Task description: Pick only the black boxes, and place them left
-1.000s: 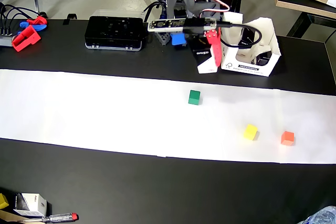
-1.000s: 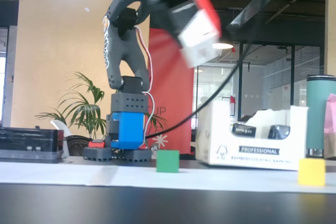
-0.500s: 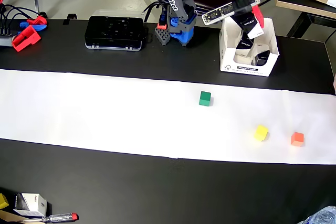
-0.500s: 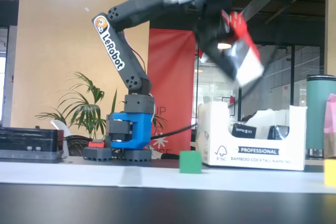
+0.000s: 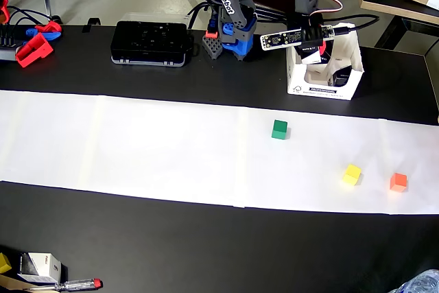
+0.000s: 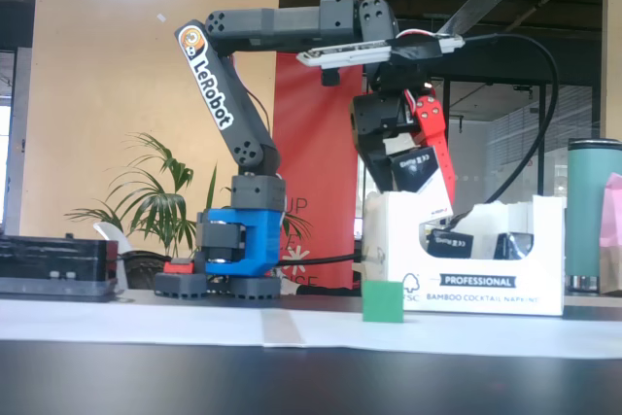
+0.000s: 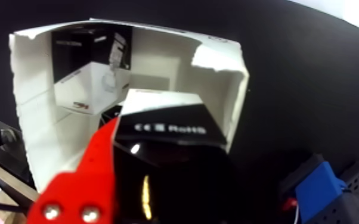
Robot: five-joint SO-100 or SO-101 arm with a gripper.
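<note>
Clamped between the claw's red and black fingers is one black box, hanging partly inside the white open-topped carton; in the wrist view that box sits right at the fingertips, its black face with white print turned to the camera, the red finger against its left side; more black boxes lie inside the carton beneath; on the white paper strip in the overhead view rest a green cube, a yellow cube and an orange cube, well apart from the carton.
</note>
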